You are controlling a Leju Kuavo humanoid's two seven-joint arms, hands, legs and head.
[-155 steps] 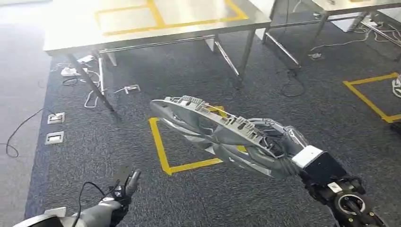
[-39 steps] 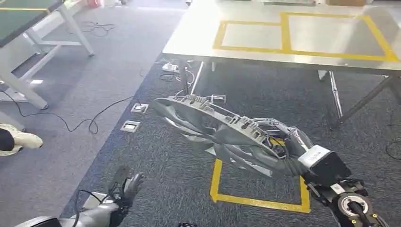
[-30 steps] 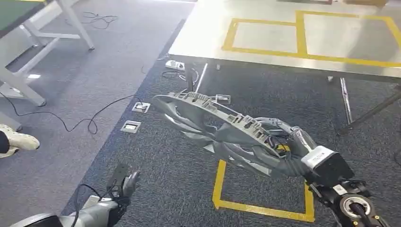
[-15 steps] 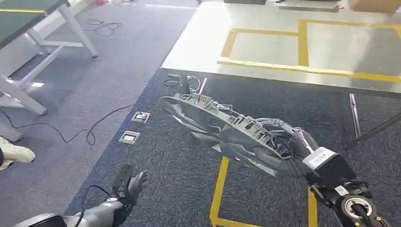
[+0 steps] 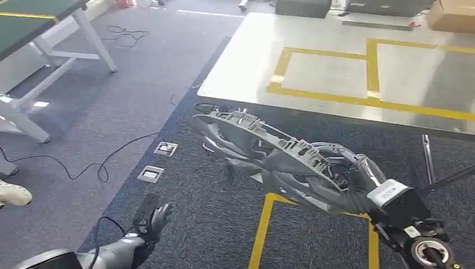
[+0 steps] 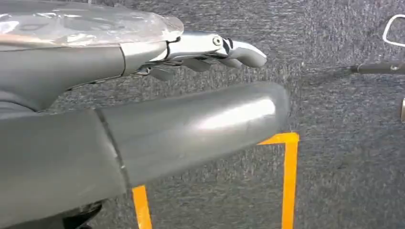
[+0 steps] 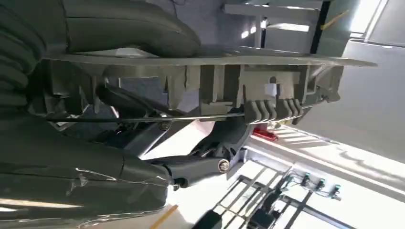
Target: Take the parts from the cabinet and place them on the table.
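Observation:
My right hand grips a long grey plastic part with ribs and clips, holding it out over the carpet just short of the steel table. The right wrist view looks along the part, with the hand's fingers wrapped around its near end. My left hand hangs low at the lower left, holding nothing, its fingers stretched out and apart from the thumb. The table top carries yellow tape rectangles.
A yellow tape square marks the dark carpet below the part. Floor sockets and a black cable lie to the left. A white-legged table stands at far left, a person's shoe at the left edge, and a cardboard box beyond the steel table.
The camera has moved toward the steel table, which now fills more of the upper picture and lies closer to the part's far end. My right hand keeps its grip; the left hand stays low.

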